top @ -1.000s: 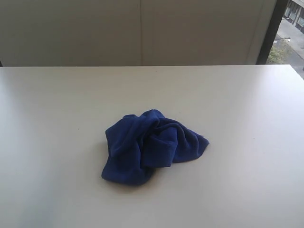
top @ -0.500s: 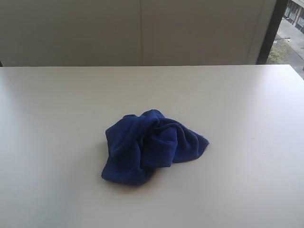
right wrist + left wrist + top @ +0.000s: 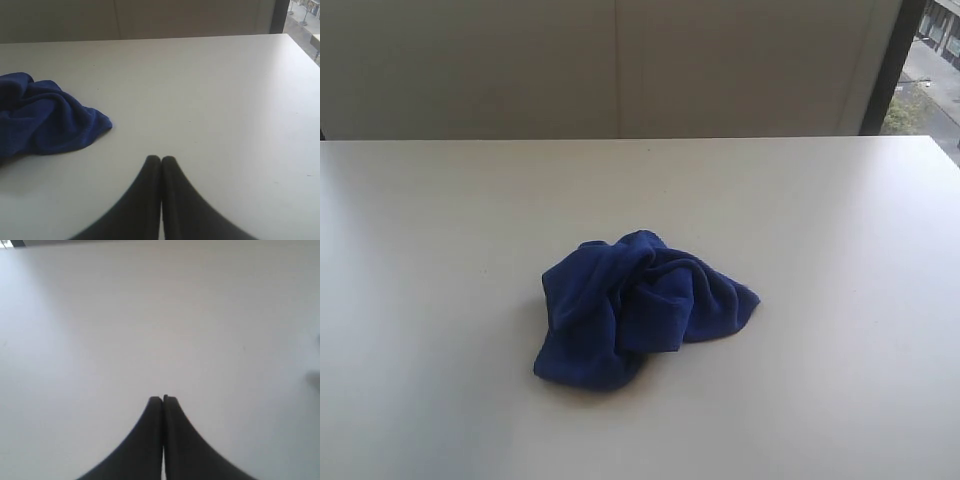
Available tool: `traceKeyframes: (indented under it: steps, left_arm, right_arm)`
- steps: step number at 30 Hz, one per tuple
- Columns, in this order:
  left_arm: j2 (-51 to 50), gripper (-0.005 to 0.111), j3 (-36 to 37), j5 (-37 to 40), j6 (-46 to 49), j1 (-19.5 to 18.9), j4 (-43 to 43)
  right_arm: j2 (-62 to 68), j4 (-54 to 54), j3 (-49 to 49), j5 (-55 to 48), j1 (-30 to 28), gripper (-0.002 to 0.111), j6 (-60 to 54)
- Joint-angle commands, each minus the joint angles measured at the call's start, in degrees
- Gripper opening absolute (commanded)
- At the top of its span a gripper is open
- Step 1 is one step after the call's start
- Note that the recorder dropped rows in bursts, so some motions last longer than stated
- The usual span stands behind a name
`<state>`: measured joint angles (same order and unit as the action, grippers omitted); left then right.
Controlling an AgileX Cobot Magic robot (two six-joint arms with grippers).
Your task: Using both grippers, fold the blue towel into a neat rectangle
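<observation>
White table [image 3: 840, 220], crumpled blue towel [image 3: 630, 308]

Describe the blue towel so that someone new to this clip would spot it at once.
A wide white table fills the exterior view. Near its middle lies the blue towel, bunched into a rumpled heap, not spread flat. Its deep blue against the pale surface sets it apart.

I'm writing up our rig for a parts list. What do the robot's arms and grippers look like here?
The left gripper and the right gripper look alike in their wrist views: two plain matte black fingers each, broad at the base and curving inward to narrow, rounded tips. No markings show on them. The arms themselves, and any cables, are out of view.
</observation>
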<state>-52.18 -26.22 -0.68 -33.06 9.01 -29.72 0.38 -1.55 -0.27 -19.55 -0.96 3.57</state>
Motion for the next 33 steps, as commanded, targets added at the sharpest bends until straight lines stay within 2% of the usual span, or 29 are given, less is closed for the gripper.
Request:
traceKeyframes:
  steps: [1, 2, 4, 6, 7, 9, 10, 11, 12, 14, 16, 18, 20, 23, 33]
  left_arm:
    - [-8.34, 0.000, -8.89, 15.18, 7.03, 10.57, -1.55]
    - [-9.87, 0.000, -11.22, 17.78, 9.51, 12.35, -0.67]
    - [-15.68, 0.000, -17.62, 25.04, 21.31, 17.17, 8.58]
    - [-20.66, 0.000, -21.91, 27.95, 40.61, 19.52, 25.96]
    - [-23.09, 0.000, -23.14, 28.96, 53.86, 20.12, 37.54]
    - [-26.51, 0.000, -23.30, 28.73, 77.76, 20.46, 56.67]
    - [-27.66, 0.000, -23.30, 28.73, 85.94, 20.46, 62.56]
    - [-29.07, 0.001, -23.30, 28.85, 96.49, 20.46, 67.39]
    - [-29.78, 0.003, -23.30, 28.96, 100.40, 20.46, 70.18]
    - [-31.62, 0.015, -23.30, 28.94, 112.83, 20.46, 75.50]
    - [-33.49, 0.030, -23.30, 28.59, 121.27, 20.46, 78.82]
    - [-35.60, 0.043, -23.06, 25.93, 127.21, 20.46, 79.99]
    - [-37.86, 0.050, -23.06, 22.00, 127.74, 20.46, 79.99]
    - [-40.56, 0.051, -23.06, 16.67, 127.48, 20.46, 81.77]
    - [-46.62, 0.051, -23.06, 9.22, 127.72, 20.46, 82.08]
  right_arm:
    - [-0.38, -0.19, 0.27, 0.32, -0.19, 0.000, 0.14]
    - [-0.38, -0.19, 0.27, 0.32, -0.19, 0.000, 0.14]
    - [-0.38, -0.19, 0.27, 0.32, -0.19, 0.000, 0.14]
    - [-0.38, -0.19, 0.27, 0.32, -0.19, 0.000, 0.14]
    - [-0.38, -0.19, 0.27, 0.32, -0.19, 0.000, 0.14]
    - [-0.38, -0.19, 0.27, 0.32, -0.19, 0.000, 0.14]
    - [-0.38, -0.19, 0.27, 0.32, -0.19, 0.000, 0.14]
    - [-0.38, -0.19, 0.27, 0.32, -0.19, 0.000, 0.14]
    - [-0.38, -0.19, 0.27, 0.32, -0.19, 0.000, 0.14]
    - [-0.38, -0.19, 0.27, 0.32, -0.19, 0.000, 0.14]
    - [-0.38, -0.19, 0.27, 0.32, -0.19, 0.000, 0.14]
    - [-0.38, -0.19, 0.27, 0.32, -0.19, 0.000, 0.14]
    - [-0.38, -0.19, 0.27, 0.32, -0.19, 0.000, 0.14]
    - [-0.38, -0.19, 0.27, 0.32, -0.19, 0.000, 0.14]
    - [-0.38, -0.19, 0.27, 0.32, -0.19, 0.000, 0.14]
